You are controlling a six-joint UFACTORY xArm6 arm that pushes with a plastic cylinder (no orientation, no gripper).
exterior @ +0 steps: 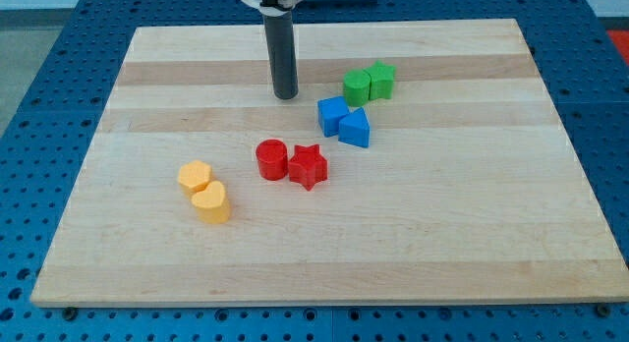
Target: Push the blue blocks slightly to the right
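Observation:
Two blue blocks sit just right of the board's middle: a blue cube point(332, 115) and, touching it on the right, a blue wedge-like block point(355, 129). My tip point(286, 95) rests on the board to the left of the blue cube and slightly above it, with a small gap between them. The dark rod rises from there to the view's top.
Two green blocks point(369, 84) sit right above the blue pair. A red cylinder point(271, 159) and a red star point(308, 166) lie below them. A yellow hexagon point(195, 176) and a yellow heart point(211, 201) lie at lower left. The wooden board point(472, 234) sits on a blue table.

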